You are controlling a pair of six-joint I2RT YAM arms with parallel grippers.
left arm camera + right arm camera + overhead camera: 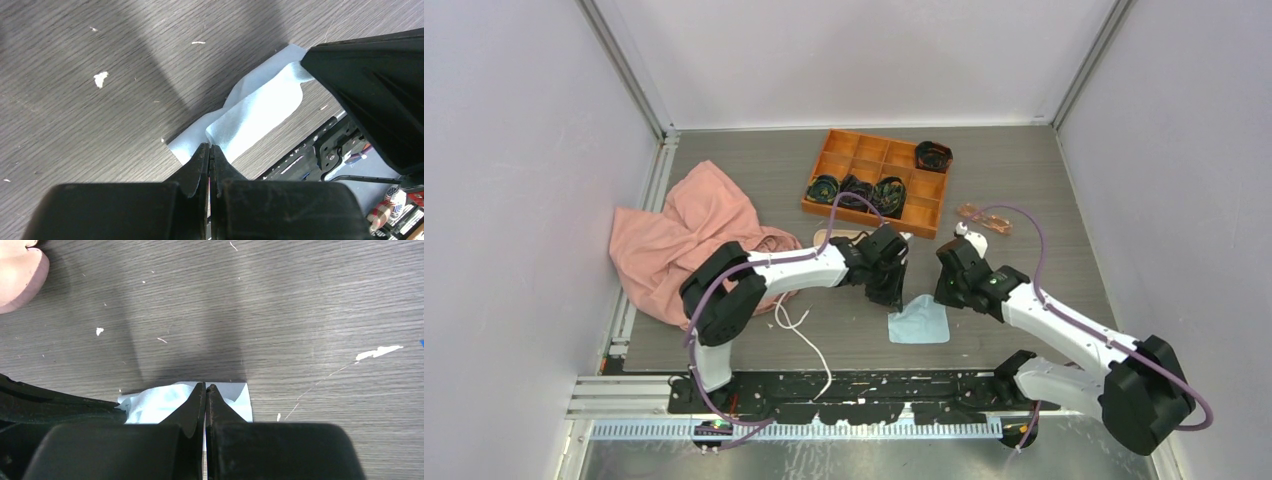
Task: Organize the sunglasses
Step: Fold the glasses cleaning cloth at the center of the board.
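- Pink fabric heap (684, 245): it lies well out to the left of the left claw (210, 147). It blocks nothing.
- White cord (809, 340): it trails on the table behind the left claw, toward the arm bases. Keep the arm clear of it when you pull back.
- Left claw: the jaws are pressed fully together on one corner of the light blue cloth (260, 107), which bunches up at the tips.
- Pink case (17, 277): it sits just beyond the left claw, toward the tray, partly hidden under that arm in the overhead view.
- Orange tray (864, 136): it stands beyond both claws. Several compartments hold dark coiled items.
- Right claw (205, 385): the jaws are likewise closed tight, on the opposite edge of the same cloth. The two claws are near each other with the cloth between them.
- Sunglasses (986, 217): they lie flat on the table, beyond the right claw and slightly to its right, just beside the tray's right end. Neither claw touches them.
- Handling: treat the sunglasses as light, thin-framed and fragile. The lenses are likely slippery and easily scratched.
- Grip point: take hold at the bridge or along a side arm, not across a lens. Close gently.
- Obstructions: both claws are occupied, so release the cloth first. Approach from the open table side, because the tray wall crowds the near left of the glasses.
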